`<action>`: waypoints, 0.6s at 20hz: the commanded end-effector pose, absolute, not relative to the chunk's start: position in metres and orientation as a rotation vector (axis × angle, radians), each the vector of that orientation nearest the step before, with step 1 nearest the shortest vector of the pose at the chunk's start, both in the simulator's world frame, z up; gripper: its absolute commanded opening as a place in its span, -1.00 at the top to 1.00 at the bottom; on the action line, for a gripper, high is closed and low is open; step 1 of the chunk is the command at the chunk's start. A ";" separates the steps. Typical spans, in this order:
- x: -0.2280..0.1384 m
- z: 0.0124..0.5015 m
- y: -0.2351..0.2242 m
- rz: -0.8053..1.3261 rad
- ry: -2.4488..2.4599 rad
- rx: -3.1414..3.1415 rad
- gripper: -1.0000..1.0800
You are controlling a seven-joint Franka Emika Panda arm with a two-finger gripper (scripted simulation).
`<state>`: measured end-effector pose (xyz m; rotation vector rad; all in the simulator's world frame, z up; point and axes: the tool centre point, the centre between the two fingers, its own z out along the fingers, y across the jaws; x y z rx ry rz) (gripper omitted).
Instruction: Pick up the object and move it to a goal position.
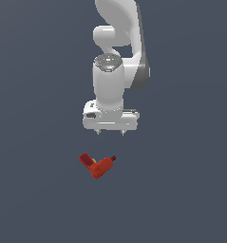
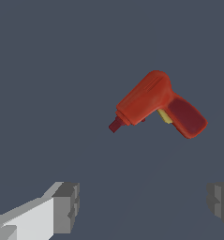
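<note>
A small red-orange toy power drill lies on its side on the dark grey floor. Its darker red base points to the exterior view's left and its tiny dark tip to the right. It also shows in the wrist view, with a yellow spot near the handle. My white gripper hangs above the drill, a little to the exterior view's right of it, and does not touch it. Its grey fingers stand wide apart with nothing between them, so it is open and empty.
The flat dark grey floor spreads all around the drill. The white arm rises behind the gripper. No goal marker shows.
</note>
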<state>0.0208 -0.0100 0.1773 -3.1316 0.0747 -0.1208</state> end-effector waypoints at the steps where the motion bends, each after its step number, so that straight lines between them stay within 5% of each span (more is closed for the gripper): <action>1: 0.021 0.177 -0.010 -0.121 0.075 -3.132 -1.00; 12: 0.027 0.186 0.006 -0.150 0.024 -3.131 -1.00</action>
